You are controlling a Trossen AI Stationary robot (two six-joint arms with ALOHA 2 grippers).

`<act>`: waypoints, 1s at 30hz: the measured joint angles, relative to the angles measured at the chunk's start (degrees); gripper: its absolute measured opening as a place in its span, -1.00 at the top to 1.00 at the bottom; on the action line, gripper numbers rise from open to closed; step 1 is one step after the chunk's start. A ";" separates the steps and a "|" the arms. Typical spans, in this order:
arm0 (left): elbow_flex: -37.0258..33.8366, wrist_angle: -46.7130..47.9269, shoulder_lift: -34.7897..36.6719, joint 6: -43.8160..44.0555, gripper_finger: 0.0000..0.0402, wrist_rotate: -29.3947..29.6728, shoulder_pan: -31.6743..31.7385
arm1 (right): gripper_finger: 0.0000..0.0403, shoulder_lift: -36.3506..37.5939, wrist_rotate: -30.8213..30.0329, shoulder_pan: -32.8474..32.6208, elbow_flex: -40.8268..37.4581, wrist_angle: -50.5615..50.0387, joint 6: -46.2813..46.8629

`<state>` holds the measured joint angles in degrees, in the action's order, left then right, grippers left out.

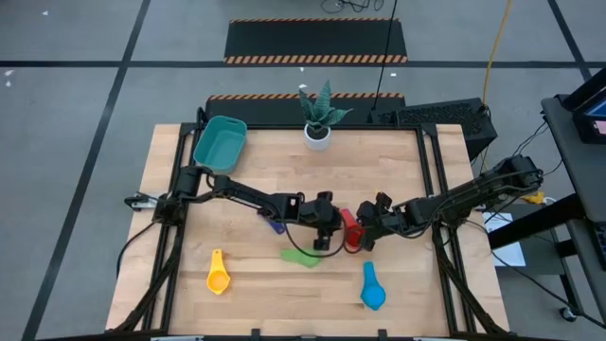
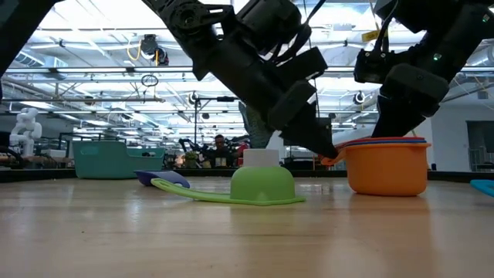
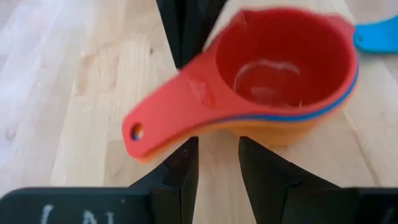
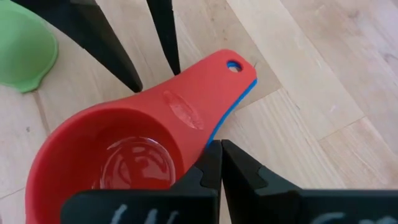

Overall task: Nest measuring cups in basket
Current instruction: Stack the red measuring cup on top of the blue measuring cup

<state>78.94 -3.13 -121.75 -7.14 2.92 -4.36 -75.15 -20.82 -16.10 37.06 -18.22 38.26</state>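
Left wrist view gives the best look: a red cup (image 3: pixel 280 62) sits nested on top of a blue one and an orange cup (image 3: pixel 280 127), handles stacked together and pointing back between the left gripper's (image 3: pixel 214 165) slightly parted fingers, which grip nothing. The stack stands mid-table, with the right gripper (image 1: pixel 371 230) pressed together beside its rim. In the high view, a green cup (image 1: pixel 301 257) lies upside down just in front of the stack, a yellow cup (image 1: pixel 218 275) off toward the front left edge, a light blue cup (image 1: pixel 371 289) near the front edge. The teal basket (image 1: pixel 220 142) waits at the far left corner, bare wood between it and the stack.
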 joint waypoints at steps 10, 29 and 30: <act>-0.02 4.84 1.84 0.91 0.41 -4.82 -1.14 | 1.00 7.18 1.42 -1.45 0.00 -9.87 7.99; 0.00 2.32 1.07 3.87 0.41 2.75 -6.88 | 1.00 11.33 7.31 -14.12 0.00 -6.27 23.01; 0.00 2.70 1.07 3.87 0.41 2.75 -6.70 | 1.00 10.84 7.29 -14.46 0.00 -4.19 24.18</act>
<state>78.94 -0.43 -120.68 -3.27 5.66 -11.06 -64.31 -13.53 -30.56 37.06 -22.41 62.44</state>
